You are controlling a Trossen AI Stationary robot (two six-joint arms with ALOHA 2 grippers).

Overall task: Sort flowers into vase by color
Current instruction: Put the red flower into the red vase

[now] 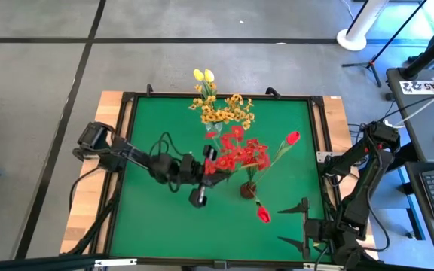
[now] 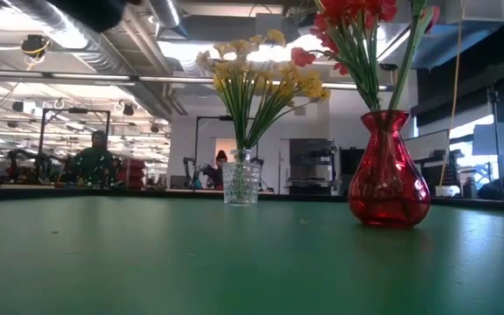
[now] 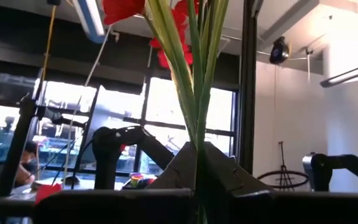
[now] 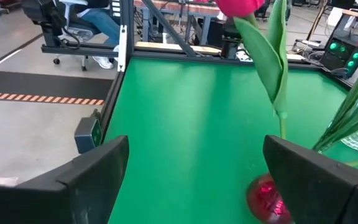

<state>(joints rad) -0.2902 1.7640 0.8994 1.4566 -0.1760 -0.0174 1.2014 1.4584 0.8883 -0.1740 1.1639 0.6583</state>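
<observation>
The right gripper waits near the near right corner of the green counter, well above the mat, its jaws spread wide with nothing between them. In its wrist view the two dark fingers stand well apart, and beyond them the red glass vase sits on the mat with a red tulip leaning out over it on a leafy green stem.

That red vase stands right of the counter's middle. From above, one red tulip tips from it toward the near edge and another toward the right edge, while a spray of small red blooms spreads over the counter's centre.

The left gripper reaches in from the left edge to that red spray, high above the mat. Its wrist view shows a bundle of green stems rising straight from between its jaws, which are clamped on them, with red blooms above.

Farther back, near the middle of the far edge, the clear glass vase holds sprays of small yellow blooms and two yellow tulips that lean out past the far edge.

Beyond the counter, a person sits in the room.
</observation>
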